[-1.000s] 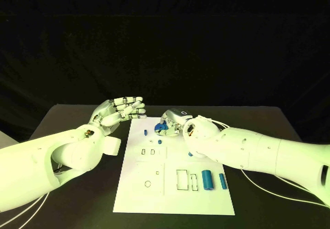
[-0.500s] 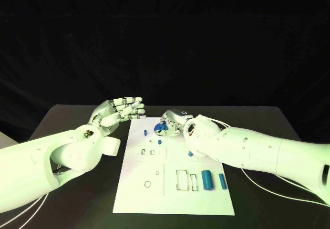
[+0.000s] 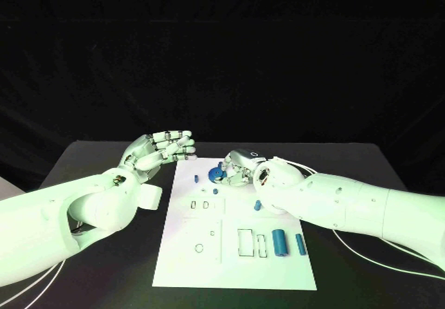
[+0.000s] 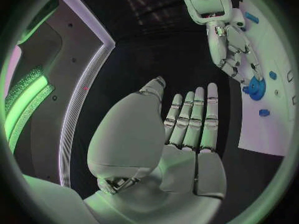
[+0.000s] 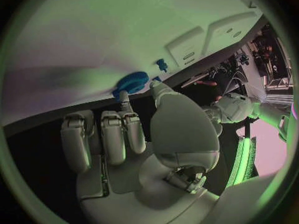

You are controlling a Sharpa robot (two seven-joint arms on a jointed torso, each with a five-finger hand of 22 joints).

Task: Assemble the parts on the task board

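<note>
Right hand (image 3: 243, 168) has edged slightly toward the robot's right along the far end of the board (image 3: 186, 257) since a second ago, leaving a round blue disc (image 3: 218, 172) where it was; the left hand (image 3: 163, 149) has not moved. Fingertips of the right hand are at the disc but do not hold it; it sits at the tips on the side facing the left hand, on the board's far end. Seen from the right wrist, the disc (image 5: 131, 82) lies just beyond the thumb (image 5: 163, 92) and one extended finger (image 5: 126, 104), both touching its edge, while the other fingers are curled in beside them. From the left wrist, the same disc (image 4: 256, 88) rests at the ends of the downward-pointing fingers (image 4: 239, 59) of the right hand, on the white plate.

Left hand (image 4: 181, 134) is held up empty off the board's left far corner, palm open, fingers straight and close together, gripping nothing.

On the board, a small blue peg (image 3: 197, 177) stands near the far edge, and a small blue piece (image 3: 215, 190) lies just below the disc. Another small piece (image 3: 257, 206) lies beside the right wrist. Nearer the robot, a thick blue cylinder (image 3: 278, 243) and a thinner one (image 3: 300, 244) lie side by side, right of a slim bar (image 3: 262, 245) and a rectangular outline (image 3: 245, 243)
</note>
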